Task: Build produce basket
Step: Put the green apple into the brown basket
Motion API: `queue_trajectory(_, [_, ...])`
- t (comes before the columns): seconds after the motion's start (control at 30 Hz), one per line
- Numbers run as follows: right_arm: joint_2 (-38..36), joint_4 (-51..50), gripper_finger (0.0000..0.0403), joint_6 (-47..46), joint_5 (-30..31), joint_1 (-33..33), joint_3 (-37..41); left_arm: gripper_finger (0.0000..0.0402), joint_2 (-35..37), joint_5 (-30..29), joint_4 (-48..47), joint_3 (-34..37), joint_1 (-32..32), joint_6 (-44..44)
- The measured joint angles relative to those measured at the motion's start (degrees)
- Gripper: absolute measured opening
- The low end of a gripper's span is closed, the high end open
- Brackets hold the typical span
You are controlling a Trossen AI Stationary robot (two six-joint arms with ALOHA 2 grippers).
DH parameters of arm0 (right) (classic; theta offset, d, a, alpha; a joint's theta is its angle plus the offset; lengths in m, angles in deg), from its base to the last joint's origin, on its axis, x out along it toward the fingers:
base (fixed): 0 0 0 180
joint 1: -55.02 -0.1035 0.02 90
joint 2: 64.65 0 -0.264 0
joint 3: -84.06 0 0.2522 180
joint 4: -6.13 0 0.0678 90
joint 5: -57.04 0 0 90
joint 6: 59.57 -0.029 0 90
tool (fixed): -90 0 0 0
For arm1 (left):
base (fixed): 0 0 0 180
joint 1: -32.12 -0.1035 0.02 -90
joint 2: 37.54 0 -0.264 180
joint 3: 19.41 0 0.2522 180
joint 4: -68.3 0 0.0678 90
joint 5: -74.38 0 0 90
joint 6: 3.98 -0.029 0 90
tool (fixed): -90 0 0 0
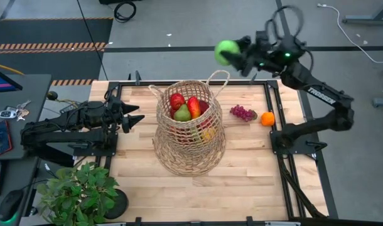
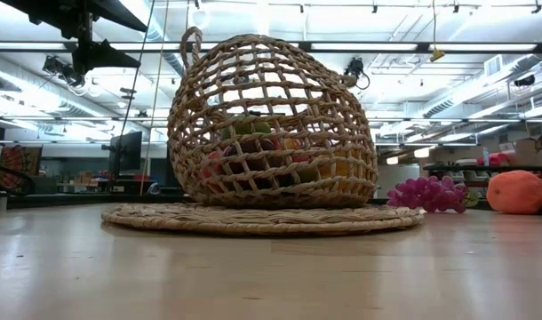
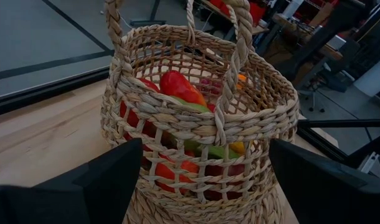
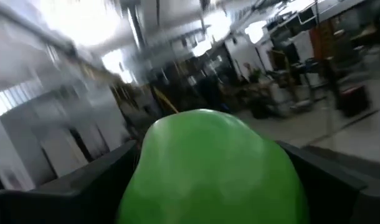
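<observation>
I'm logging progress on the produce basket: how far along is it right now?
Well underway. Done: the basket already holds several pieces, including a red pepper. In hand: the right pincer carries a green apple beyond the table's far edge. Left: the grapes and orange lie on the table. The left pincer waits open beside the basket.

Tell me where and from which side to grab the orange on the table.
Grip the orange across its round middle, coming straight down from above. It sits alone on the table; the purple grapes lie close on the basket side, so set the fingers along the other axis, clear of them.
</observation>
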Motion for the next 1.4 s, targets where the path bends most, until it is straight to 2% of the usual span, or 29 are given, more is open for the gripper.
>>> queue_trajectory(0.1, [4.6, -8.8, 0.0362, 16.0, 5.5, -4.9, -6.9, 0.0357, 0.0, 0.0, 0.0, 0.0, 0.0, 0.0])
queue_trajectory(0.17, [7.7, -11.2, 0.0362, 28.8, 8.8, -7.5, -9.8, 0.0357, 0.0, 0.0, 0.0, 0.0, 0.0, 0.0])
queue_trajectory(0.33, [14.0, -11.4, 0.0362, 59.3, 9.7, -11.0, -11.4, 0.0357, 0.0, 0.0, 0.0, 0.0, 0.0, 0.0])
queue_trajectory(0.5, [18.3, -11.2, 0.0362, 79.1, 14.4, -14.0, -11.4, 0.0357, 0.0, 0.0, 0.0, 0.0, 0.0, 0.0])
queue_trajectory(0.6, [20.7, -10.8, 0.0362, 85.9, 18.8, -15.4, -11.5, 0.0357, 0.0, 0.0, 0.0, 0.0, 0.0, 0.0])
queue_trajectory(0.7, [22.5, -9.3, 0.0362, 86.8, 20.9, -16.1, -11.5, 0.0357, 0.0, 0.0, 0.0, 0.0, 0.0, 0.0])
queue_trajectory(0.87, [24.1, -7.3, 0.0362, 82.5, 20.0, -15.9, -11.5, 0.0357, 0.0, 0.0, 0.0, 0.0, 0.0, 0.0])
queue_trajectory(1.03, [28.0, -7.7, 0.0362, 71.3, 17.6, -14.8, -11.5, 0.0357, 0.0, 0.0, 0.0, 0.0, 0.0, 0.0])
queue_trajectory(1.23, [33.1, -9.2, 0.0362, 50.1, 16.0, -15.2, -11.5, 0.0357, 0.0, 0.0, 0.0, 0.0, 0.0, 0.0])
queue_trajectory(1.4, [34.4, -15.9, 0.0362, 46.6, 13.7, -16.3, -11.6, 0.0357, 0.0, 0.0, 0.0, 0.0, 0.0, 0.0])
